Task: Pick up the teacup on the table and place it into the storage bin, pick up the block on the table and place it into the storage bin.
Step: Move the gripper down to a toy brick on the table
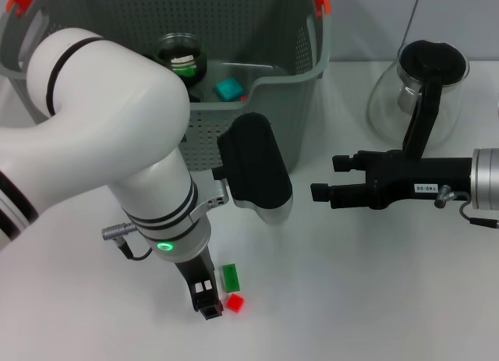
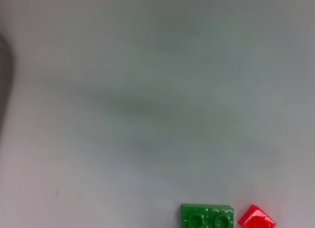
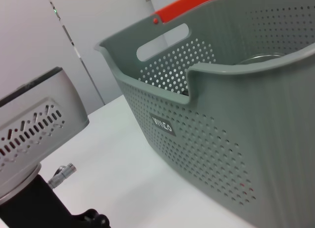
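- Left arm fills the left side of the head view; left gripper (image 1: 208, 304) points down at the table (image 1: 374, 283), fingertips at or just above the surface. Cannot tell whether its fingers are parted or together.
- Green block (image 1: 231, 277) lies just beside the left gripper, toward the robot's right, apparently not touching it. Red block (image 1: 235, 302) sits close against that same side, nearer the fingertips.
- Left wrist view: green block (image 2: 206, 216) and red block (image 2: 256, 219) nearly touching each other.
- Storage bin (image 1: 257, 135) stands beyond the left gripper, well apart from both blocks. Inside it: a dark round cup-like object (image 1: 181, 57) and a teal piece (image 1: 228, 89). Teacup probably already deposited; block step still open.
- Right gripper (image 1: 327, 178) hovers beside the bin's right front corner, fingers spread, nothing between them. Glass teapot (image 1: 417, 88) behind its arm.
- Risk 1: gripper is offset from both blocks; closing here likely grasps nothing or nudges the red block away.
- Risk 2: blocks crowd each other; one finger may land on the neighbour, tipping or pinching both.
- Risk 3: low, flat blocks; fingertips may scrape the table.
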Controlling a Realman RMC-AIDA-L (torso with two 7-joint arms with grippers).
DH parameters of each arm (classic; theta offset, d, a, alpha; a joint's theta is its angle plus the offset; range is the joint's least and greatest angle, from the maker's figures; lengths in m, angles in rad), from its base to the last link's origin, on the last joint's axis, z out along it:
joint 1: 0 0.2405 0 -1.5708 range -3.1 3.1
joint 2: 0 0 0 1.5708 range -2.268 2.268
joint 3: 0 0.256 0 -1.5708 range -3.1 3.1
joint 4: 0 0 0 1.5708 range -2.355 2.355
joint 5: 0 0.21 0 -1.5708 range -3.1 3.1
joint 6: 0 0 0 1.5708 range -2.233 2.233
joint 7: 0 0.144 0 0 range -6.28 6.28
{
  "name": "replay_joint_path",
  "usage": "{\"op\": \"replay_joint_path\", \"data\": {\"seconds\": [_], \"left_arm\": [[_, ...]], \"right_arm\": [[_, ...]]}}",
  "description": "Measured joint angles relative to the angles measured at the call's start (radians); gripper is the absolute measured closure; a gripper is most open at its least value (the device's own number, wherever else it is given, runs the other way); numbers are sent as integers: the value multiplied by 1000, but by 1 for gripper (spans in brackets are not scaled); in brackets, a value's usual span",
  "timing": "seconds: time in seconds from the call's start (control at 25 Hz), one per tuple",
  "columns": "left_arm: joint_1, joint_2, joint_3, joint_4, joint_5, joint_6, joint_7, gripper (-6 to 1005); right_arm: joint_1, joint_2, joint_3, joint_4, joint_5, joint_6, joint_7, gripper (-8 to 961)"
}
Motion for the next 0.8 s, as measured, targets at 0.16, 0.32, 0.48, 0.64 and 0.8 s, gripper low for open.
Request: {"op": "replay_joint_path", "data": {"seconds": [0.16, 0.32, 0.48, 0.64, 0.8], "left_arm": [[-1, 0, 2, 0, -3, -1, 0, 398], [-2, 0, 11, 0, -2, -9, -7, 399], [-4, 0, 17, -1, 4, -15, -14, 401], [-8, 0, 29, -6, 4, -14, -22, 403], [-11, 0, 29, -12, 5, -14, -23, 404]], "right_arm": [[-1, 0, 1, 0, 0, 0, 0, 37], [-2, 0, 1, 0, 0, 0, 0, 37], [-3, 0, 1, 0, 0, 0, 0, 37], [-6, 0, 1, 0, 0, 0, 0, 37], [-6, 0, 1, 0, 0, 0, -1, 37]]}}
